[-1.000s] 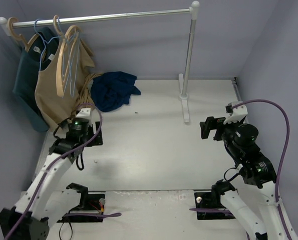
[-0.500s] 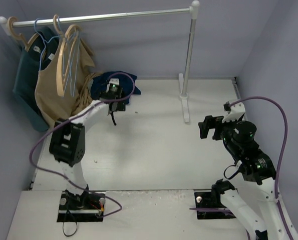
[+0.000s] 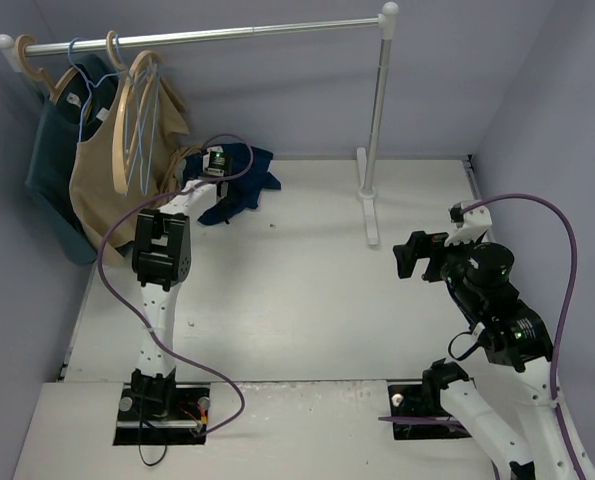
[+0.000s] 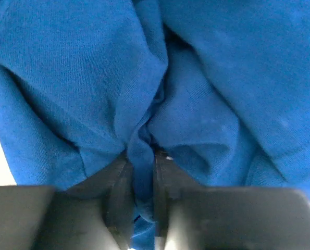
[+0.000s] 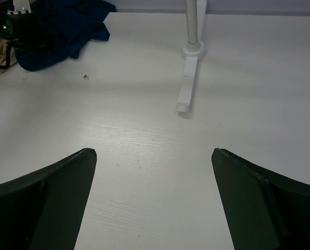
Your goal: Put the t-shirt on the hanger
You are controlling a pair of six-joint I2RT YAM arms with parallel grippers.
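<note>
**Left arm finally grabbed the shirt**

Quick update: a second earlier the left gripper (image 3: 215, 160) was already out over the table near the hanging clothes. In that short time the arm stretched out to the back of the table (image 3: 307, 300), left of centre, and the jaws had come in on a ridge of cloth. On the left wrist view the two fingers (image 4: 118, 192) were pinching a narrow fold of the t-shirt (image 4: 222, 78), blue fabric bunched up all around them. So I'd call the pickup grip made, but nothing was lifted yet; the shirt was a crumpled heap on the tabletop, just to the right of the hanging clothes.

The right gripper (image 3: 409, 255) hadn't really budged, hovering over bare table on the right with its jaws spread wide and nothing in them.

The hanger (image 3: 77, 62), the thin light-blue one, was up on the rail (image 3: 207, 35) at the far left, among wooden hangers (image 3: 127, 110), a tan garment (image 3: 97, 190) and a dark teal garment (image 3: 52, 160). Plenty left to do, I reckon: the shirt needs opening out first.

Room-wise: white wood-grain tabletop, plain lavender walls on three sides, the rack's white foot (image 3: 369, 215) standing mid-table
</note>
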